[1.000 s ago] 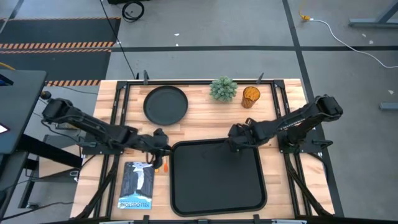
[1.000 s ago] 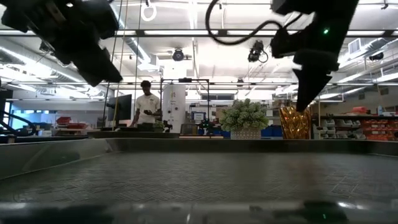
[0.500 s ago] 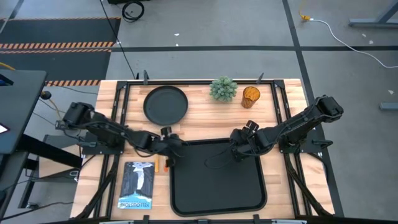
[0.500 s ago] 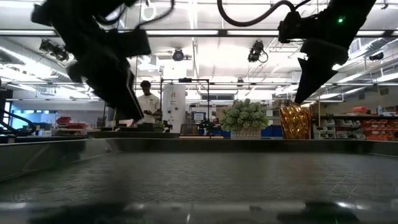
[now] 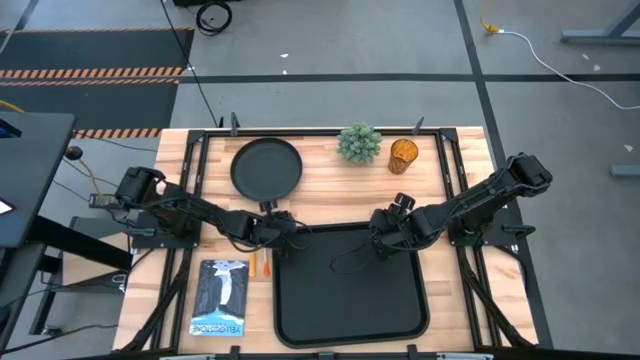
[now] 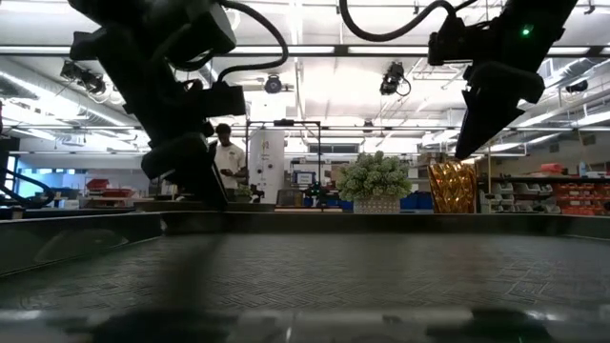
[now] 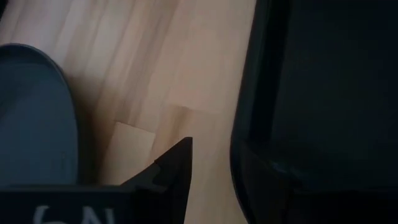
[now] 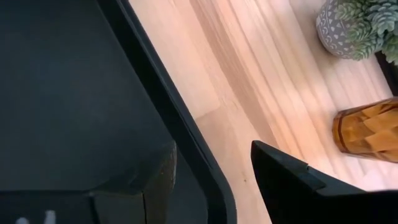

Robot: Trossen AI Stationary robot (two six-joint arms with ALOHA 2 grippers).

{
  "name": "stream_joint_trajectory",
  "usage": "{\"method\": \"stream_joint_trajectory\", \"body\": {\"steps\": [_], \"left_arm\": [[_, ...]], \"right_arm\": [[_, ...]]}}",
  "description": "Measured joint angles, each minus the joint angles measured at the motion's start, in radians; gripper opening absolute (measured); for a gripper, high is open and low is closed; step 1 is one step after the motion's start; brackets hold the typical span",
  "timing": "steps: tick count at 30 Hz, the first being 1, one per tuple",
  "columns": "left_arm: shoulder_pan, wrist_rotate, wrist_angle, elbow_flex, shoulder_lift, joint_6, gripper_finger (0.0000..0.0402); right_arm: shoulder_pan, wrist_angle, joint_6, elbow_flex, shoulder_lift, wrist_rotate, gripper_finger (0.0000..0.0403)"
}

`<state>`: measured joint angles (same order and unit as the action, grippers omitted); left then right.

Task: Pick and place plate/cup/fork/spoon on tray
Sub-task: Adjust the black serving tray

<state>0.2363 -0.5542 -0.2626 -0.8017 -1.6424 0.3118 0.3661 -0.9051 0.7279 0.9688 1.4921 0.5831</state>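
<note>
The black tray (image 5: 350,300) lies at the table's near middle. My left gripper (image 5: 288,232) is open at the tray's far left corner; in the left wrist view (image 7: 217,165) its fingers stand astride the rim (image 7: 245,106). My right gripper (image 5: 381,240) is open over the tray's far rim (image 8: 186,124), one finger on each side, above it in the low view (image 6: 465,148). The black plate (image 5: 266,168) and the amber cup (image 5: 403,155) stand on the wood at the back. Two orange handles (image 5: 258,264), of the fork and the spoon, lie left of the tray; which is which I cannot tell. My left gripper comes down slanting from the table's left at the tray's far left corner, one finger (image 7: 177,171) outside the rim (image 7: 242,143) and the other inside. In the low view its tip (image 6: 210,200) reaches rim height. Whether the fingers touch the rim, I cannot tell.
A small green potted plant (image 5: 359,143) stands between the plate and the cup. A dark booklet (image 5: 220,297) lies at the near left, beside the tray. A person (image 6: 226,162) stands far off in the room behind the table.
My left gripper has gone from above the orange-handled utensils toward the table's right and down, to the tray's far left corner. My right gripper has barely moved, still over the tray's far rim. The tray and the other things have stayed put.
</note>
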Motion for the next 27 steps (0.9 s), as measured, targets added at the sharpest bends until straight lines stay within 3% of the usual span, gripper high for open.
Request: {"method": "stream_joint_trajectory", "body": {"steps": [9,17,27], "left_arm": [[0.001,0.002,0.007,0.000,0.000,0.018,0.0141],[-0.008,0.139,0.049,0.000,-0.014,0.017,0.0130],[-0.023,0.102,0.082,0.000,-0.037,-0.003,0.0130]], "right_arm": [[-0.007,-0.014,-0.029,0.000,-0.083,-0.001,0.0215],[-0.017,-0.004,-0.032,0.000,-0.192,0.022,0.0215],[-0.017,0.002,-0.077,0.000,-0.204,0.054,0.0215]]}}
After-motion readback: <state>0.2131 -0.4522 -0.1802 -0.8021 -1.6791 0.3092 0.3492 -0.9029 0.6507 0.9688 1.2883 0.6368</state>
